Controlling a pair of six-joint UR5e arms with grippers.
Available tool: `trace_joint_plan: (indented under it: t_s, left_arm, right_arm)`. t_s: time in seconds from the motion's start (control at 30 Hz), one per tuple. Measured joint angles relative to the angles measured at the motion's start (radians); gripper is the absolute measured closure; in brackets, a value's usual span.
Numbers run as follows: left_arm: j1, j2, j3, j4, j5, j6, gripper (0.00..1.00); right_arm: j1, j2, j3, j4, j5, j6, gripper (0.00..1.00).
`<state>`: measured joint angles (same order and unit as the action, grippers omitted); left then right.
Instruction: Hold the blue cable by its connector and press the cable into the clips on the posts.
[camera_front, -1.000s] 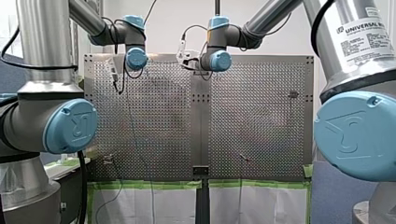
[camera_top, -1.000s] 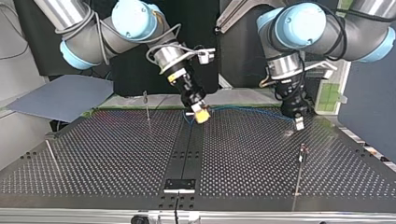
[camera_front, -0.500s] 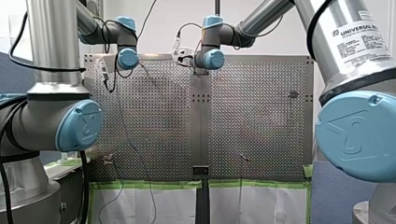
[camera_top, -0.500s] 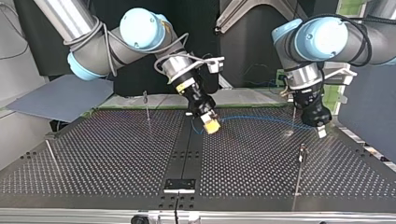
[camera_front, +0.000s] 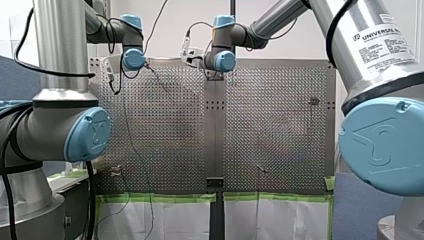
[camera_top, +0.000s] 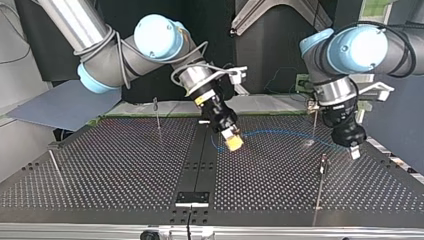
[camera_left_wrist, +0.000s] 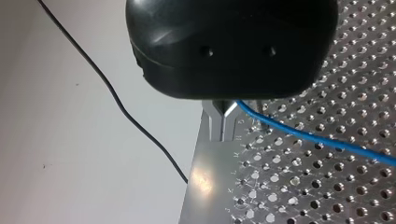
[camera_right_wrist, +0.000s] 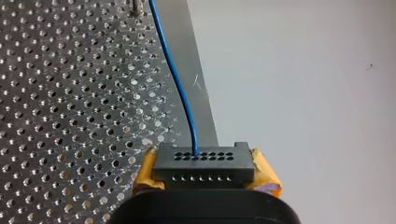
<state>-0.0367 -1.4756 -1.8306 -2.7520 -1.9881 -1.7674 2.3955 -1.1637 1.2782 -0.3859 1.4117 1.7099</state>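
Your right claw (camera_top: 233, 142) is clamped on the connector (camera_right_wrist: 203, 163), with its yellow pads (camera_right_wrist: 145, 168) pressed to the 2 ends. Your left claw (camera_left_wrist: 223, 122) has its metal fingertips together on the blue cable (camera_right_wrist: 180, 91), which runs out sideways from them. In the top view the cable hangs in a shallow arc high above the worktop (camera_top: 125, 165), stretched between the 2 claws at the far side.

The main risk is tension. If you draw the claws further apart, the thin cable may slide through the smooth metal fingertips or strain where it enters the connector. The near post (camera_top: 322, 167) and the far post (camera_top: 314, 122) are slim upright rods, so a sideways push could bend them or skip the small clip. Whether the cable touches the far post cannot be told.

The cable is a single fine, limp strand, so it will sag wherever it is slack. The connector is a hard black block with rows of small round holes. The worktop is shiny perforated metal, and the pads look soft and grippy.
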Motion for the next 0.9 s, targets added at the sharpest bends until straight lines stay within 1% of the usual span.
trace_joint_plan:
  t_s: [0.23, 0.43, 0.63, 0.9]
  left_arm:
    - [0.018, -0.031, 0.017, -0.005, 0.032, -0.001, 1.0]
    - [0.032, -0.068, 0.046, -0.006, 0.055, -0.003, 1.0]
    - [0.043, -0.073, 0.069, -0.007, 0.074, -0.007, 1.0]
    - [0.059, -0.074, 0.073, -0.007, 0.099, -0.017, 1.0]
  right_arm:
    - [0.006, 0.02, -0.022, 0.006, 0.0, 0.004, 0.98]
    - [0.009, 0.036, -0.047, 0.01, 0.003, 0.008, 0.98]
    - [0.005, 0.04, -0.058, 0.012, 0.006, 0.014, 0.98]
    - [-0.002, 0.052, -0.059, 0.011, 0.01, 0.017, 0.98]
